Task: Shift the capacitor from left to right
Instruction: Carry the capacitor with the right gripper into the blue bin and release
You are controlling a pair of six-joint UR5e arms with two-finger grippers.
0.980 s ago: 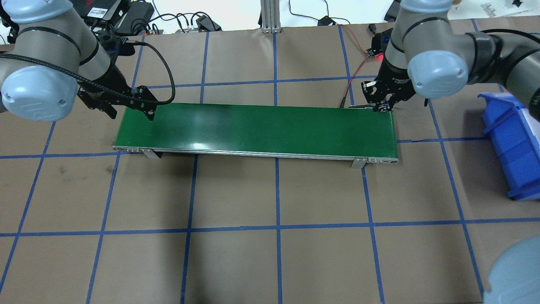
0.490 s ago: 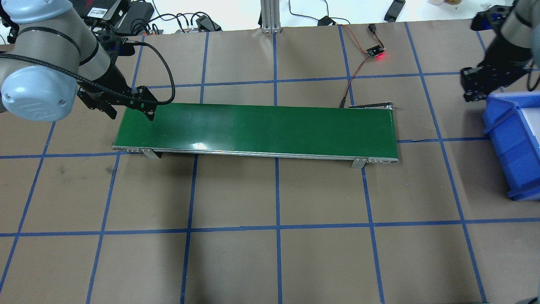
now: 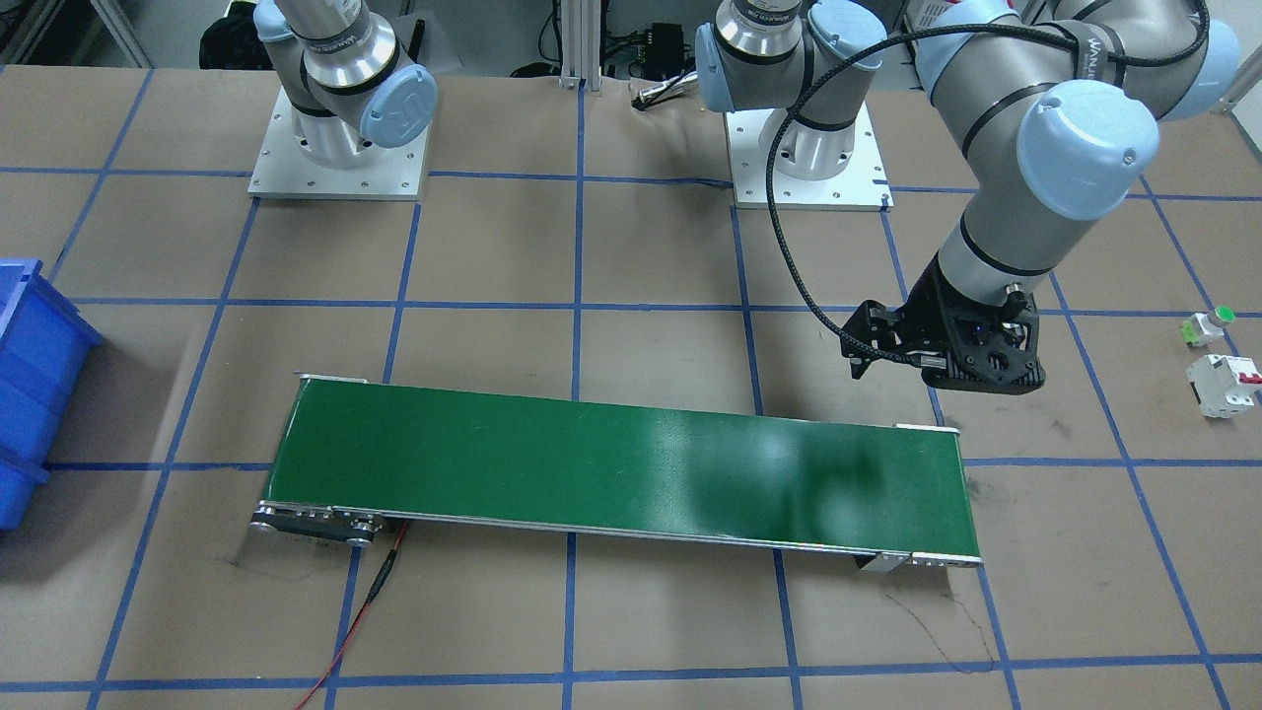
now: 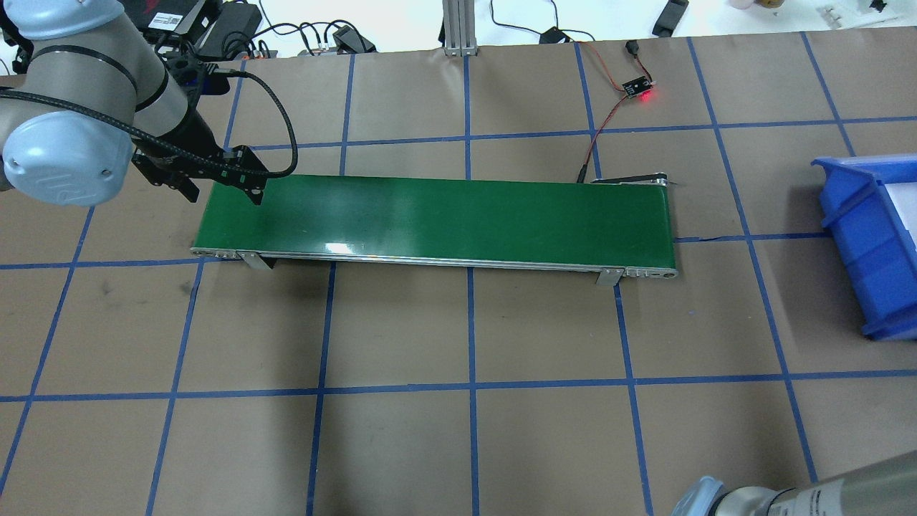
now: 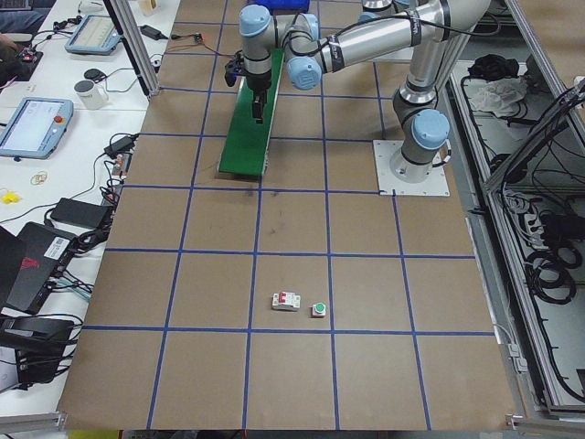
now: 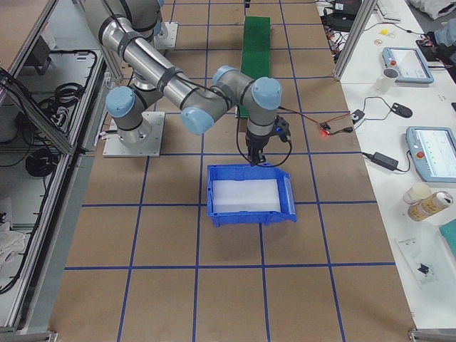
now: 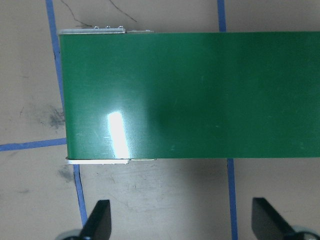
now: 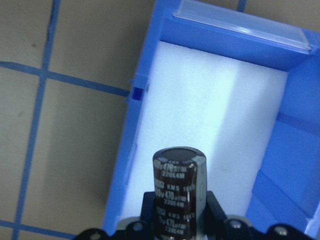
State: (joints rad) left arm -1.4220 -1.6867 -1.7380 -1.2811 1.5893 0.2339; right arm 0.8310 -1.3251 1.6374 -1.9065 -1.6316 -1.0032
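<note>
The capacitor (image 8: 176, 187), a dark brown cylinder with a pale stripe and printed marks, stands upright between the fingers of my right gripper (image 8: 176, 202). The right gripper holds it over the near wall of the blue bin (image 8: 145, 100). In the exterior right view the right gripper (image 6: 254, 159) hangs at the far rim of the blue bin (image 6: 251, 217). My left gripper (image 7: 182, 222) is open and empty, beside the left end of the green conveyor belt (image 7: 190, 95). The left gripper also shows in the overhead view (image 4: 175, 179) and the front view (image 3: 986, 380).
The green belt (image 4: 437, 218) lies across the table's middle. The blue bin (image 4: 870, 236) stands at the right edge. A white breaker block with red switches (image 3: 1223, 385) and a small white part with a green cap (image 3: 1208, 325) lie left of the belt. A wired sensor board (image 4: 637, 89) glows red.
My right gripper has swung from the belt's right end to the right, out of the overhead view, to the blue bin. The left arm has not moved.
</note>
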